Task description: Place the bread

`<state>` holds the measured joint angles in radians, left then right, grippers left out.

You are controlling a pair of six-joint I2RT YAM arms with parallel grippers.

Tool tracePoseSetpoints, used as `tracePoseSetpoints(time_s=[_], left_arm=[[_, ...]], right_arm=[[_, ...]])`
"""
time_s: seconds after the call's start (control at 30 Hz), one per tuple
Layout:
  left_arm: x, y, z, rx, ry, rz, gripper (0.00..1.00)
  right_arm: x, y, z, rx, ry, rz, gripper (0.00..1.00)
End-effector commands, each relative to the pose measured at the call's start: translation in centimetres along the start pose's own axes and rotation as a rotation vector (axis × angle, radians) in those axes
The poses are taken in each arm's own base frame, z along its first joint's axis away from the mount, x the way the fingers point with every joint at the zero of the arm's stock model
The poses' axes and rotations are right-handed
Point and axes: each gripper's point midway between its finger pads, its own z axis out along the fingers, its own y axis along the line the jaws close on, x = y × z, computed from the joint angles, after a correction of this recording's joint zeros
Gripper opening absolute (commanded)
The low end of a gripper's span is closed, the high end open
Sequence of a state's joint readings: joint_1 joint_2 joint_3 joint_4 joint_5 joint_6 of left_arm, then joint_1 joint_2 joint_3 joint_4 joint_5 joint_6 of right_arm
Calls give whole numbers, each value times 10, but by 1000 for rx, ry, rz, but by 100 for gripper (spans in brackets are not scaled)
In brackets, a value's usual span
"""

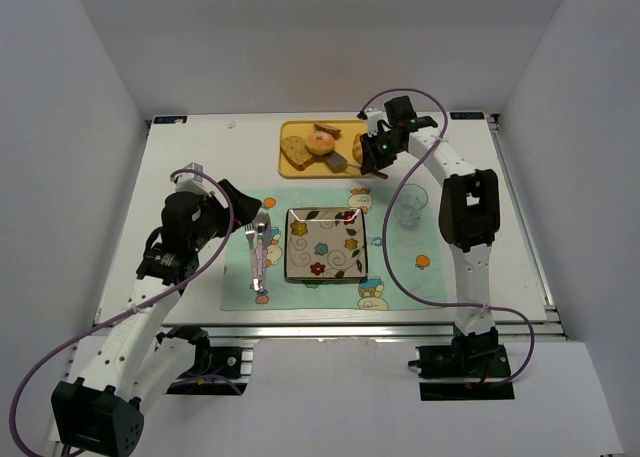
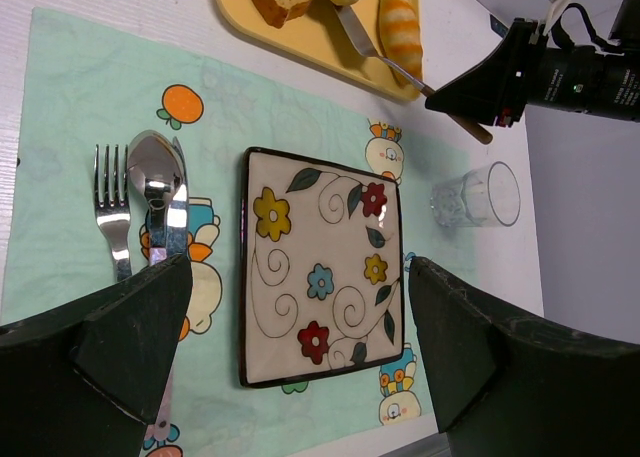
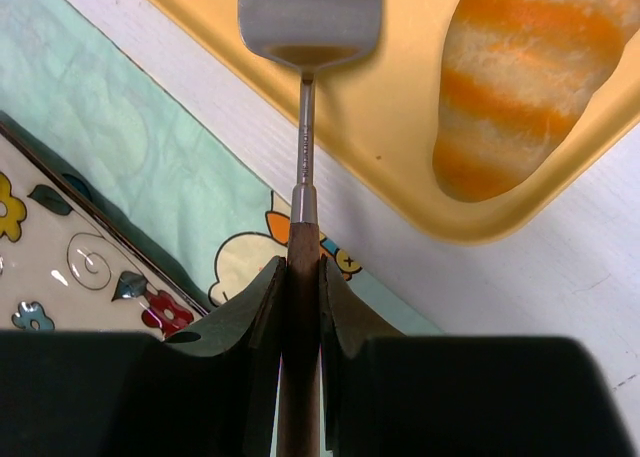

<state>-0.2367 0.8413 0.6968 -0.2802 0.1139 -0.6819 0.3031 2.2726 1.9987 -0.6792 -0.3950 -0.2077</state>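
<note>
One white table [image 1: 180, 167] carries everything. A green mat [image 1: 240, 277] lies on its near half, and a yellow tray [image 1: 290, 165] sits just past the mat's far edge. A flowered plate [image 1: 325, 244] sits mid-mat, with a glass [image 1: 409, 205] to its right. My left gripper [image 2: 298, 307] hangs over the mat's left side, fingers spread wide and grasping nothing. My right gripper [image 3: 303, 287] is clenched on the handle of a spatula [image 3: 310, 17], whose blade is over the tray. The bread [image 1: 321, 143] rests on the tray, between toast [image 1: 296, 153] on its left and croissant [image 3: 530, 87] on its right.
</note>
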Motion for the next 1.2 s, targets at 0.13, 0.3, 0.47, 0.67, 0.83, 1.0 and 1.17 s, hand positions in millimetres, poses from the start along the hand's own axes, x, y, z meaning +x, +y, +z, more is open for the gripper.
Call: tracePoseSetpoints(time_s=[0.13, 0.3, 0.47, 0.67, 0.83, 1.0, 1.17], left_arm=[[-16, -15, -6, 41, -36, -5, 98], [-16, -15, -6, 40, -38, -5, 98], [-16, -17, -6, 47, -36, -10, 98], [-17, -18, -5, 49, -34, -12, 98], [-18, -19, -5, 51, -36, -14, 98], [-18, -19, -4, 54, -37, -16, 98], [-20, -20, -4, 53, -39, -14, 98]], right_arm=[[-37, -1, -11, 21, -133, -23, 0], [-37, -3, -5, 18, -137, -31, 0], [-38, -3, 0, 17, -149, -53, 0], [-34, -3, 9, 19, -136, -96, 0], [-36, -6, 12, 39, -146, -119, 0], [-36, -7, 18, 47, -147, -135, 0], [-42, -6, 15, 57, -169, -165, 0]])
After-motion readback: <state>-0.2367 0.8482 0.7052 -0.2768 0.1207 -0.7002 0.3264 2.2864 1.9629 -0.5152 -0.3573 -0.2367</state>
